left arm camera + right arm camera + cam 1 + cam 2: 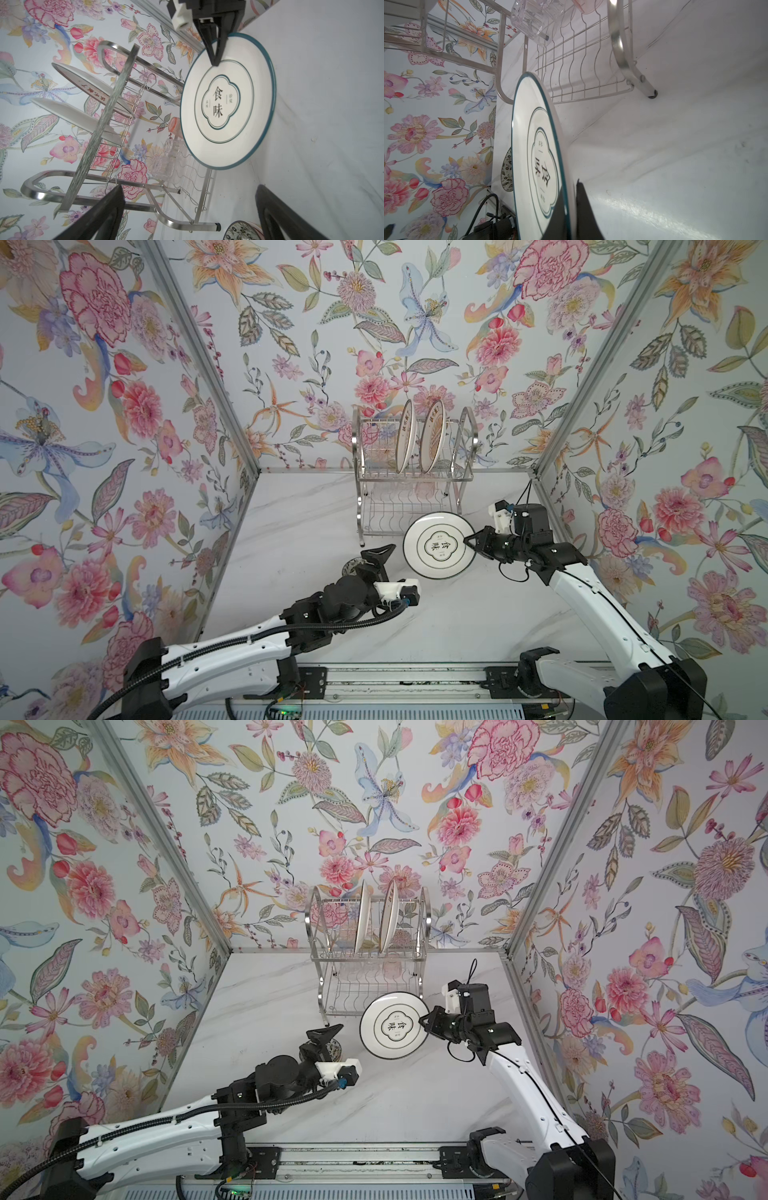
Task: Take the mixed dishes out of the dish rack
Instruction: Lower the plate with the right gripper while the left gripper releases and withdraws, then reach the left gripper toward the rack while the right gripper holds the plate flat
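White marble-look tabletop [457,614], veined in pale grey, forms the floor of your cell. The right wrist view shows faint dark scuffs and a glossy glare on it. Floral wallpaper [311,344] in pink, orange and blue covers the three walls, which meet at grey metal posts [207,364]. A metal rail [395,680] runs along the near edge and carries both arm bases.

The two-tier shiny steel wire dish rack [415,477] stands at the back of the tabletop, close to the far wall. Two white plates with dark rims [405,435] stand on edge in slots of its upper tier. In the left wrist view you can see two small clear cups [174,145] and a pink-tinted cup [175,124] in the lower tier.

Your right pincer [466,540] is clenched on the edge of a white round plate with a teal rim and black characters in its centre [439,545]. The plate is tilted, just in front of the rack's lower tier, with its face turned up toward the camera head. I cannot tell whether its low edge touches the tabletop.

Your left pincer [372,560] is released, jaws spread wide and holding nothing, near the left side of the held plate. A black-and-white patterned bowl [348,566] sits on the tabletop just beside it.
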You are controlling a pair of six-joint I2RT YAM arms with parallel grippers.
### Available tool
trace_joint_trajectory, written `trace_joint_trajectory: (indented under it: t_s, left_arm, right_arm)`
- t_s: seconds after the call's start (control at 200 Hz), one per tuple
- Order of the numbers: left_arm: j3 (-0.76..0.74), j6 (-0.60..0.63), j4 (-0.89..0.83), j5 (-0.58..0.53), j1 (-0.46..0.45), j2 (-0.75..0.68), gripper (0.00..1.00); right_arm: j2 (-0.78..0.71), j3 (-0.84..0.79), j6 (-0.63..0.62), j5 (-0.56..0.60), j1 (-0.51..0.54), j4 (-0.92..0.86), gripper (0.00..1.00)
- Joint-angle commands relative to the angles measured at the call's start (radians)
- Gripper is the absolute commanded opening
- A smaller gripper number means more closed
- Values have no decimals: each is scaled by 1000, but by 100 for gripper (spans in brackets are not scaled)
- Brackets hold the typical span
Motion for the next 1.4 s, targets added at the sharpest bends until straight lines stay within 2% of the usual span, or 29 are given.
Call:
trace_joint_trajectory:
  t_s: [0.0,0.135,0.365,0.601,0.931,1.396]
  left_arm:
    - [24,-172,-48,48,31,-53,99]
    - [28,-252,4,107,102,-88,99]
    - [71,-483,-26,315,279,-123,99]
    - [109,-633,-75,366,380,-113,99]
    - [173,-674,-115,430,474,-20,99]
    - [272,-684,-139,493,526,94,99]
  right_arm:
    - [-49,-59,-89,19,-4,51,0]
    - [-86,-146,-126,11,-3,134,0]
    - [-87,-247,-168,-58,8,247,0]
    - [-1,-344,-113,-124,11,415,0]
    - [189,-324,-91,-216,4,446,0]
    - [290,-367,-60,-251,-37,542,0]
